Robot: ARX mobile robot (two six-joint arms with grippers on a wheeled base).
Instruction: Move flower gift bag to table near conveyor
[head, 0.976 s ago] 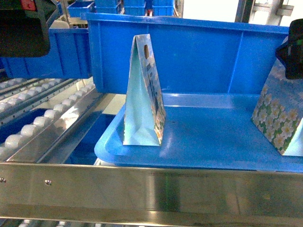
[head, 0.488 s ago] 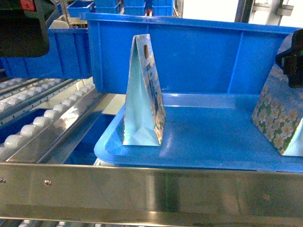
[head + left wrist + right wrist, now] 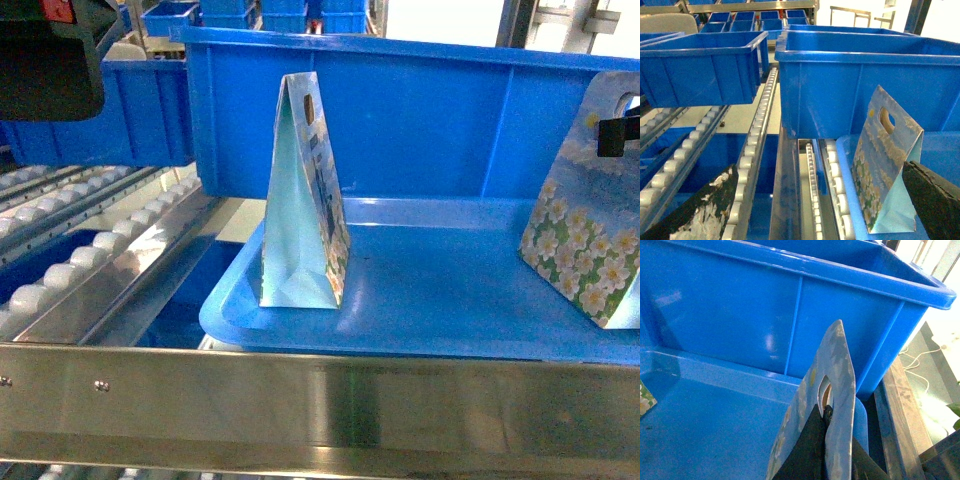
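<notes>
Head view first: a flower gift bag stands at the right edge of a shallow blue tray, its right side cut off by the picture's border. At its handle hole sits a sliver of the right gripper, mostly out of view. A second, pale blue bag stands upright near the tray's left edge, narrow side toward us. Behind both rises a tall blue bin. To the left run the conveyor tracks of white rollers, and a steel rail crosses the bottom. A dark blurred shape fills the top left corner; hard to say what it is.

Left wrist view: the left gripper is spread wide, fingers dark and blurred at the bottom corners, nothing between them. The pale blue bag stands just beside the right finger, on the tray's left edge.

Right wrist view: the dark fingers are pinched closed on the flower gift bag's top flap, right below the handle hole. The bag's lower body is cut off. The table is not in any view.
</notes>
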